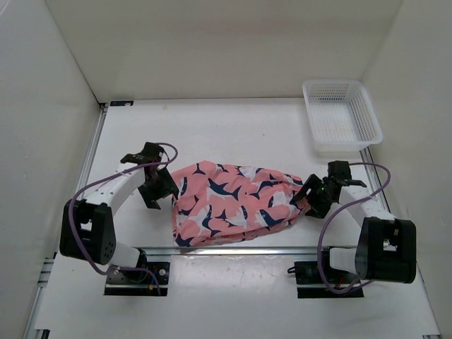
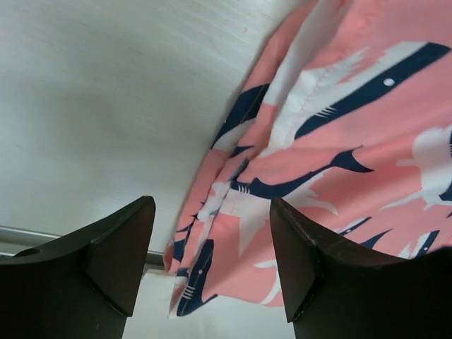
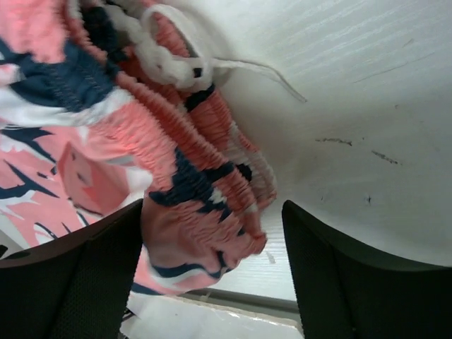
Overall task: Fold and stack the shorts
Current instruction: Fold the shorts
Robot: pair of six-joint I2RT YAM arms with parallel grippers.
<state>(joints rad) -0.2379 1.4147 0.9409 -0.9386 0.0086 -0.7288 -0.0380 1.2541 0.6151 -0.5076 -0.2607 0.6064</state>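
Shorts (image 1: 236, 203) lay spread but rumpled near the front of the table (image 1: 233, 127), between the two arms, with the gathered waistband toward the right and the leg hems toward the left. The left gripper (image 1: 157, 191) hung with its jaws wide apart and nothing in them, poised above the hem edge. The right gripper (image 1: 311, 200) was likewise spread and empty over the elastic waistband, where a white drawstring (image 3: 176, 67) trailed loose onto the table.

The likeliest trouble was a partial grasp. The cloth lay in several layers at both ends, so a closing pinch might have taken only the top layer, or only the drawstring, and the rest would have sagged and spoiled the fold. The near hem corner also sat close to the metal rail (image 2: 42, 236) at the table's front edge and might have slipped over it or snagged. The basket (image 1: 341, 116) stood well apart
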